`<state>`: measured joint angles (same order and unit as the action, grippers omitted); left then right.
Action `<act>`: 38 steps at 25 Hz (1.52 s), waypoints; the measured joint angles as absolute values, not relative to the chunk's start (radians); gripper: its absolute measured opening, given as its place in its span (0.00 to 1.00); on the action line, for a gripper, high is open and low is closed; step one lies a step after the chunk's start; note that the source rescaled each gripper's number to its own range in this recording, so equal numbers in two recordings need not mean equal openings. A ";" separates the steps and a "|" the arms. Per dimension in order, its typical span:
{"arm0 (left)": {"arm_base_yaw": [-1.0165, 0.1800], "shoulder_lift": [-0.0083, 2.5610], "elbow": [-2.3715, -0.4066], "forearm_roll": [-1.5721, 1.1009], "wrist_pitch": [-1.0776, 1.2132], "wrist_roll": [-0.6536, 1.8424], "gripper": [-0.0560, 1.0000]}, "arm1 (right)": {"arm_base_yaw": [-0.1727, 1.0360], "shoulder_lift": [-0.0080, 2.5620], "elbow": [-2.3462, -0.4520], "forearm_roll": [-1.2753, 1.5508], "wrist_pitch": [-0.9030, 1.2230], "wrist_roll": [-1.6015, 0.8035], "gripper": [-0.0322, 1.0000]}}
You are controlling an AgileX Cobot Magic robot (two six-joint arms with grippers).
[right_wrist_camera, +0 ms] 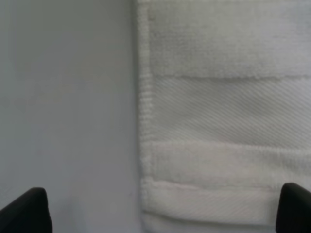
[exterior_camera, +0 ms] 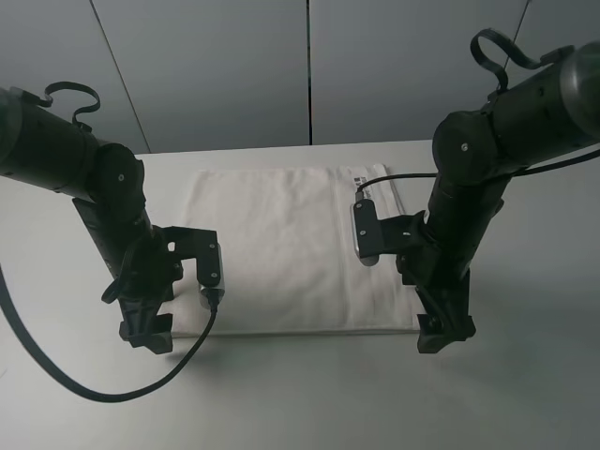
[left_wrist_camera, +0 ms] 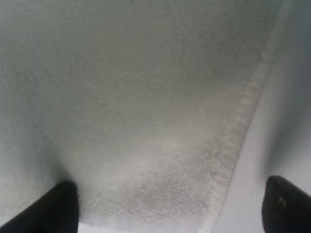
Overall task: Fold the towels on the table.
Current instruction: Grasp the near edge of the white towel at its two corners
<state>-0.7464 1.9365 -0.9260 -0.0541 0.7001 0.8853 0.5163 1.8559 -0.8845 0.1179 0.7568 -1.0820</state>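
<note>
The white towel [exterior_camera: 281,253] lies flat on the table [exterior_camera: 525,394], with a small label [exterior_camera: 359,180] at its far right corner. My left gripper [exterior_camera: 145,333] hangs open over the towel's near left corner. In the left wrist view the terry cloth [left_wrist_camera: 126,97] and its side edge sit between the dark fingertips [left_wrist_camera: 58,206] of the left gripper [left_wrist_camera: 170,208]. My right gripper [exterior_camera: 445,333] stands open at the near right corner. In the right wrist view, the right gripper [right_wrist_camera: 160,211] straddles the towel's edge, where the woven border band [right_wrist_camera: 228,111] shows.
Bare tabletop [exterior_camera: 309,394] runs along the front, and more of it lies to the left [exterior_camera: 47,244] and right [exterior_camera: 553,244] of the towel. A grey wall [exterior_camera: 234,66] stands behind the table's far edge. A black cable [exterior_camera: 94,389] loops from the left arm over the table.
</note>
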 joint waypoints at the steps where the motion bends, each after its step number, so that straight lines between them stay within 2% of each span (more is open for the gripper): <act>1: -0.746 1.937 -0.926 -0.054 0.700 0.885 0.99 | 0.516 1.856 -0.882 0.113 0.752 -1.082 1.00; 24: -0.746 1.937 -0.926 -0.054 0.691 0.890 0.99 | 0.538 1.858 -0.825 0.031 0.627 -1.080 1.00; 29: -0.746 1.937 -0.926 -0.054 0.691 0.890 0.99 | 0.552 1.893 -0.825 0.008 0.624 -1.080 0.95; 38: -0.746 1.937 -0.926 -0.054 0.691 0.890 0.99 | 0.557 1.894 -0.822 -0.038 0.611 -1.047 0.93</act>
